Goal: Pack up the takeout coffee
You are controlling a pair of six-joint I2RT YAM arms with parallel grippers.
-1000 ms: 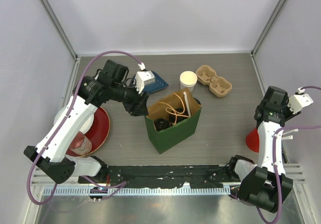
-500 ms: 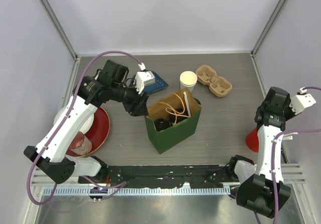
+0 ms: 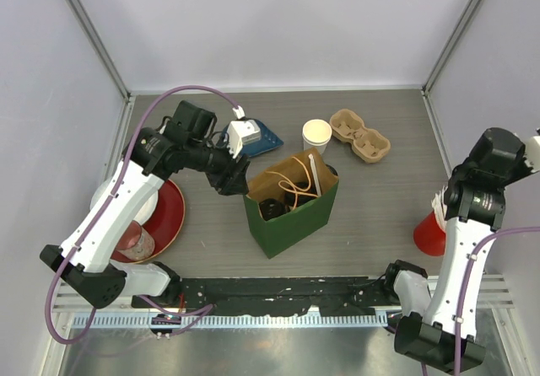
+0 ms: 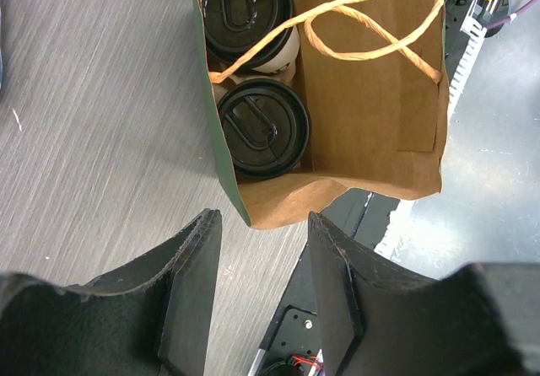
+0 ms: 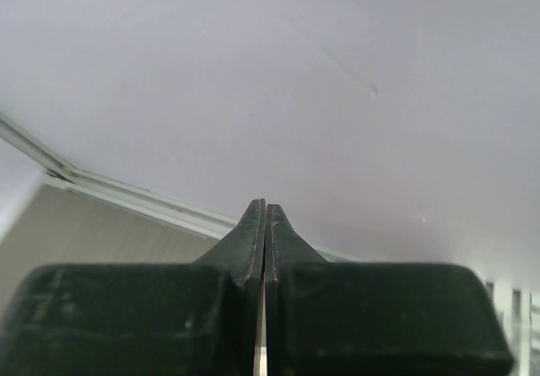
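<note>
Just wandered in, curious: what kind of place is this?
Probably a robot test booth, not a real café: plain white walls box in a small table, two robot arms are bolted at its edge, and a green paper bag of lidded coffee cups serves as a prop.

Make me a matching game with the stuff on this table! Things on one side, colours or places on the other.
Things:
1. bag
2. lidded cups
3. cup carrier
4. right end effector

Match with:
a. shut
b. inside the bag
c. green
d. tan

Pairs: 1-c, 2-b, 3-d, 4-a
</note>
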